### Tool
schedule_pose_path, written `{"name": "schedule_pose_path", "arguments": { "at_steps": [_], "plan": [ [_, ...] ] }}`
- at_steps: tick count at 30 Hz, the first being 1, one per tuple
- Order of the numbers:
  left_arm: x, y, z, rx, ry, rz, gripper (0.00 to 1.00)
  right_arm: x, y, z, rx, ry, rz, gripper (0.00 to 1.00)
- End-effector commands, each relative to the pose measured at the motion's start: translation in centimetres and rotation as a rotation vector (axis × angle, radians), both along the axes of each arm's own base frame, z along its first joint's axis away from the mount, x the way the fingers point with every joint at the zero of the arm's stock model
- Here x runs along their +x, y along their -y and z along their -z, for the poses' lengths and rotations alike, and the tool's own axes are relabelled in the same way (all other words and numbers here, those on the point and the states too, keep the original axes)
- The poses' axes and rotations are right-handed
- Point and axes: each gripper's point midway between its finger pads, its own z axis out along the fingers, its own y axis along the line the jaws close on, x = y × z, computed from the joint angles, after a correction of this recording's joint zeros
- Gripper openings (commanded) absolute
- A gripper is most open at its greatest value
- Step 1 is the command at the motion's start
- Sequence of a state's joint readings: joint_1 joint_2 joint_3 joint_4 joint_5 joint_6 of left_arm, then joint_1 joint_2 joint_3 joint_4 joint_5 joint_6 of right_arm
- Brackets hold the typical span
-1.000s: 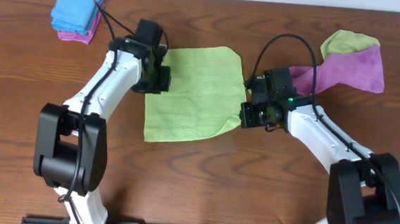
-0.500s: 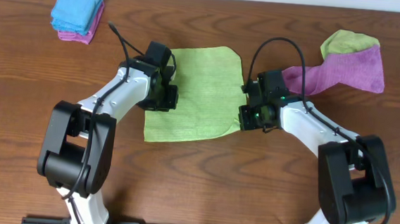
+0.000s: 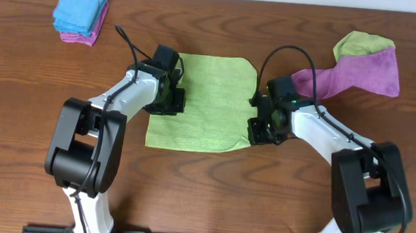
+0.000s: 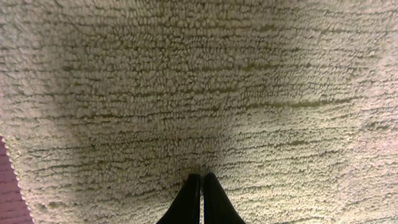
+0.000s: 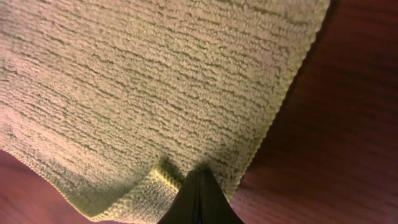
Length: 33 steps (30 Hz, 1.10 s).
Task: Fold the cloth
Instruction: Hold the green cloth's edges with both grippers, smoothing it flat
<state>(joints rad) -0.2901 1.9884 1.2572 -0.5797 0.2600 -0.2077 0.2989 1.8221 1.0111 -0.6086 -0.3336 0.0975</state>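
Observation:
The lime-green cloth [image 3: 207,102] lies flat and spread in the middle of the table. My left gripper [image 3: 171,99] is at its left edge. In the left wrist view its fingers [image 4: 200,177] are shut, tips pinched into the pile of the cloth [image 4: 199,81]. My right gripper [image 3: 255,127] is at the cloth's right edge near the front corner. In the right wrist view its fingers [image 5: 199,174] are shut on the cloth [image 5: 143,74] beside a small turned-up fold at the hem. The white tag does not show.
A folded blue cloth on a pink one [image 3: 80,13] lies at the back left. A purple cloth [image 3: 365,74] over a yellower-green cloth [image 3: 361,44] lies at the back right, near my right arm. The table [image 3: 202,197] is brown wood.
Both grippers have shifted slightly toward the front. The cloth has moved with them and spread squarer: its front left corner went left and its right edge straightened.

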Motion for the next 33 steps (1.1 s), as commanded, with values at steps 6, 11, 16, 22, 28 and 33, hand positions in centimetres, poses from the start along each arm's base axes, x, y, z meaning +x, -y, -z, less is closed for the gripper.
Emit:
{"name": "schedule_pose_path", "arguments": {
  "at_steps": [6,11,16,22,28,33],
  "plan": [
    [-0.9,-0.5,2.4,0.031,-0.056,-0.012,0.06,1.2,-0.9,-3.4,0.045,0.124,-0.02,0.02],
    [-0.8,-0.5,2.4,0.032,-0.056,-0.012,0.06,2.6,-1.7,-3.9,0.071,0.192,-0.028,0.32],
    [-0.8,-0.5,2.4,0.032,-0.056,-0.012,0.06,2.2,-2.7,-2.7,0.07,0.171,-0.059,0.17],
    [-0.8,-0.5,2.4,0.032,-0.056,-0.012,0.06,0.3,-2.9,-1.5,0.022,0.117,-0.124,0.01],
    [-0.9,-0.5,2.4,0.032,-0.056,-0.012,0.06,-1.4,-2.0,-1.0,-0.024,0.046,-0.127,0.01],
    [-0.9,-0.5,2.4,0.032,-0.056,-0.012,0.06,-3.4,-1.1,-0.7,-0.053,-0.046,-0.12,0.01]
  ]
}}
